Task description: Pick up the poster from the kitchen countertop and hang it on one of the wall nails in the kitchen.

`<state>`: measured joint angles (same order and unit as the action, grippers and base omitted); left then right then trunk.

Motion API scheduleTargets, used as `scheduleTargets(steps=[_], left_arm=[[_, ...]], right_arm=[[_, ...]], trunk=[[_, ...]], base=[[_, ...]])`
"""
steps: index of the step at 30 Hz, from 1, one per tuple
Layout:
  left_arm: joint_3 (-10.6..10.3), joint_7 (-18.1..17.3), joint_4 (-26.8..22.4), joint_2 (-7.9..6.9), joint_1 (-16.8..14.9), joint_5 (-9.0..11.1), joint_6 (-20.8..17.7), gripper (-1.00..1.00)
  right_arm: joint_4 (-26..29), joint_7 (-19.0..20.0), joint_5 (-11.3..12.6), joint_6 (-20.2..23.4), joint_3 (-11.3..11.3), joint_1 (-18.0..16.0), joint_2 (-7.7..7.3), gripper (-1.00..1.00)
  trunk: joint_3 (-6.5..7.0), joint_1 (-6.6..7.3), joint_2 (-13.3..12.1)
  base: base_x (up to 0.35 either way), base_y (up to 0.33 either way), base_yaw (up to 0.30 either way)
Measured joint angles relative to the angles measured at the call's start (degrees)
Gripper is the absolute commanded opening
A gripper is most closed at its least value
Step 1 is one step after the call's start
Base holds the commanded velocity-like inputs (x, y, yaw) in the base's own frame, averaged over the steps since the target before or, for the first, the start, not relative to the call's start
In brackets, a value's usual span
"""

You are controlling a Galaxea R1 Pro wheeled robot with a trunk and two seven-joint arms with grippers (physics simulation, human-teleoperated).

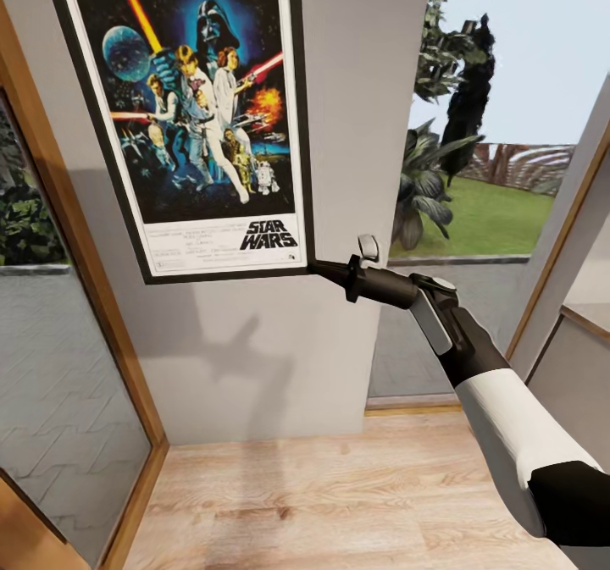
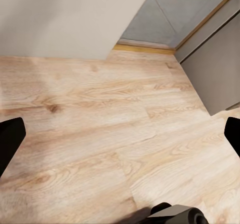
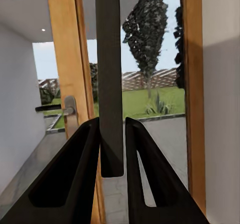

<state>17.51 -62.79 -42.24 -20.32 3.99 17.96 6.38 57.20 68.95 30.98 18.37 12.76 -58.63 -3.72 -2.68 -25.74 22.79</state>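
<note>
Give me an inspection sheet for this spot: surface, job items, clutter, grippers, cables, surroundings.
Surface: light wood floor; grey wall ahead.
Job's things: poster held up against the wall, tilted; nail not visible.
Clutter: nothing seen.
Grippers: right gripper shut on the poster's lower right corner, its frame edge between the fingers; left gripper open over the floor.
Cables: nothing seen.
Surroundings: wood-framed glass door to the left, window onto a garden to the right.

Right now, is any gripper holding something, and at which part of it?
The right gripper holds the Star Wars poster by the lower right corner of its black frame, the edge pinched between its fingers. The left gripper is open and holds nothing.
</note>
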Motion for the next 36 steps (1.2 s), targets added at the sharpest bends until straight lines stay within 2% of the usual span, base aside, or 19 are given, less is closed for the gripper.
scheduleTargets(steps=[11, 24, 36], left_arm=[[0.1, 0.0, -0.1, -0.05, 0.0, 0.0, 0.0, 1.00], [0.1, -0.1, -0.3, -0.06, 0.0, 0.0, 0.0, 1.00], [0.1, -0.1, -0.3, -0.06, 0.0, 0.0, 0.0, 1.00]], right_arm=[[-0.1, -0.1, 0.0, -3.8, 0.0, 1.0, 0.00, -1.00], [-0.1, 0.0, 0.0, -4.6, 0.0, 4.2, 0.00, -1.00], [-0.1, 0.0, 0.1, -4.6, 0.0, 4.8, -0.03, -1.00]], trunk=[[0.00, 0.00, 0.0], [0.00, 0.00, 0.0], [0.00, 0.00, 0.0]], base=[[0.002, 0.000, 0.000], [0.000, 0.000, 0.000], [0.000, 0.000, 0.000]])
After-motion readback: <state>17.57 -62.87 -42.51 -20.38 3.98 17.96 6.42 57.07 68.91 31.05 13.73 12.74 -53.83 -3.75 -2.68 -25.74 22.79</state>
